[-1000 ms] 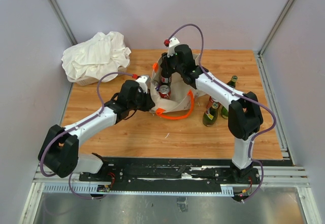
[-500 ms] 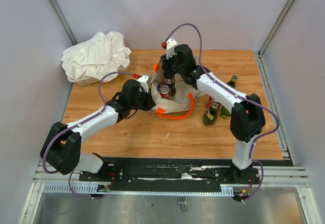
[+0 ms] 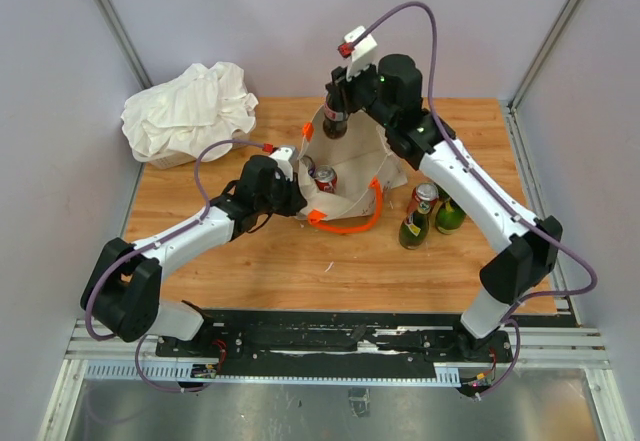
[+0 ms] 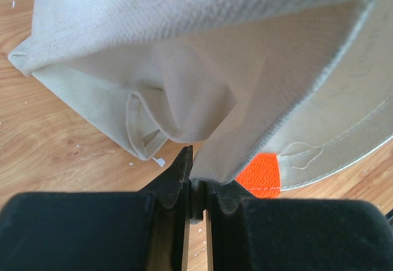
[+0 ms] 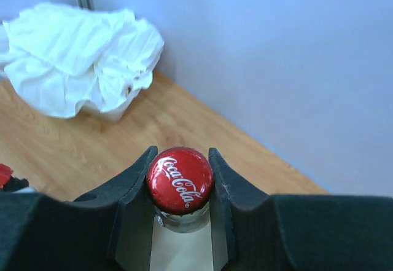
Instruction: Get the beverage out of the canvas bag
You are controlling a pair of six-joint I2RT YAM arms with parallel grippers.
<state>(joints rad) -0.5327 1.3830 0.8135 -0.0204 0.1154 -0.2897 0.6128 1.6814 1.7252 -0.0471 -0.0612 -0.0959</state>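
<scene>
– Right tool (image 5: 180,160)? Pinching the cola bottle (image 3: 334,123) just under its cap (image 5: 180,180), pressing in on both sides of the neck.
– And holding it where?
– Hanging it above the far rim of the canvas bag (image 3: 350,206), seemingly lifted out of the opening but not resting on the table (image 3: 250,261) yet.
– Left tool (image 4: 196,174)?
– Squeezing tight on the bag's near wall, trapping fabric between the fingers, likely steadying it.
– Leaving what?
– Carrying the bottle aside and setting it down, probably; also leaving a red can (image 3: 323,177) sitting inside the bag.
– Reading anything?
– Reading "Coca-Cola" in white script on the red cap; failing to make out any labels on the green bottles (image 3: 413,229) standing right of the bag.
</scene>
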